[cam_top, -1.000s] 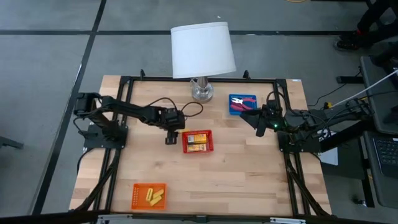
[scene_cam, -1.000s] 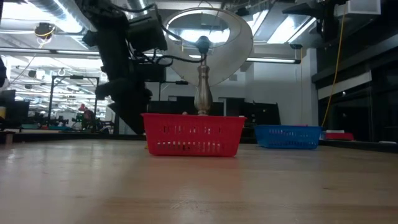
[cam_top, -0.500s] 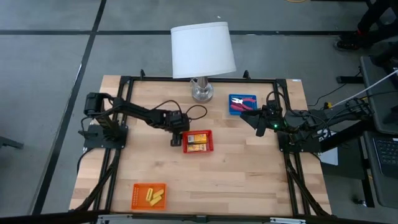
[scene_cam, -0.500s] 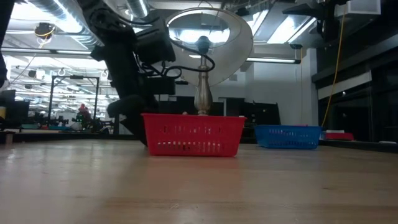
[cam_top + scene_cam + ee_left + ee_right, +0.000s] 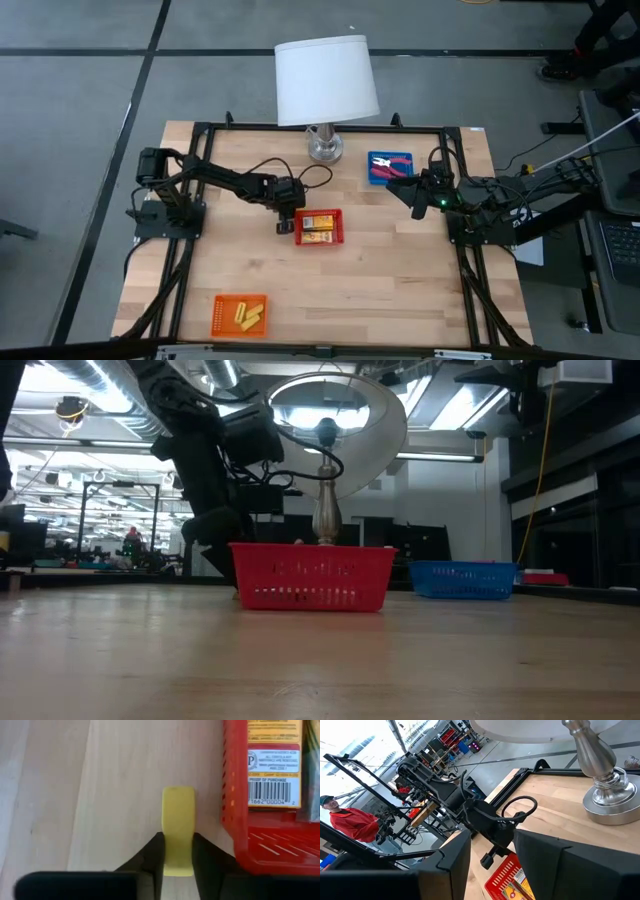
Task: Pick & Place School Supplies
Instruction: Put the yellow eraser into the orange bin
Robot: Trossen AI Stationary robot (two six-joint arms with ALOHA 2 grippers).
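Observation:
A pale yellow stubby block lies on the wood just left of the red tray, which holds labelled boxes. My left gripper points down at the tray's left wall and is shut on the block. In the low view its fingers are hidden behind the red tray. My right gripper hovers open beside the blue tray, where pink-handled tools lie. The orange tray, near the table's front left, holds orange-yellow pieces. My left gripper pinches the block's two long sides between its two fingers, at the end nearest the wrist. The fingers come from above, pointing down. The rest of the block sticks out ahead of them, alongside the tray wall. Whether it is clear of the wood, I cannot tell.
A white-shaded lamp stands on a silver base at the table's far middle. Black frame rails run along the table's left and right sides. A person in red shows beyond the table in the right wrist view.
My left gripper has moved toward the table's right edge, up to the red tray's left wall, and has come down lower beside it. The right arm has kept still.

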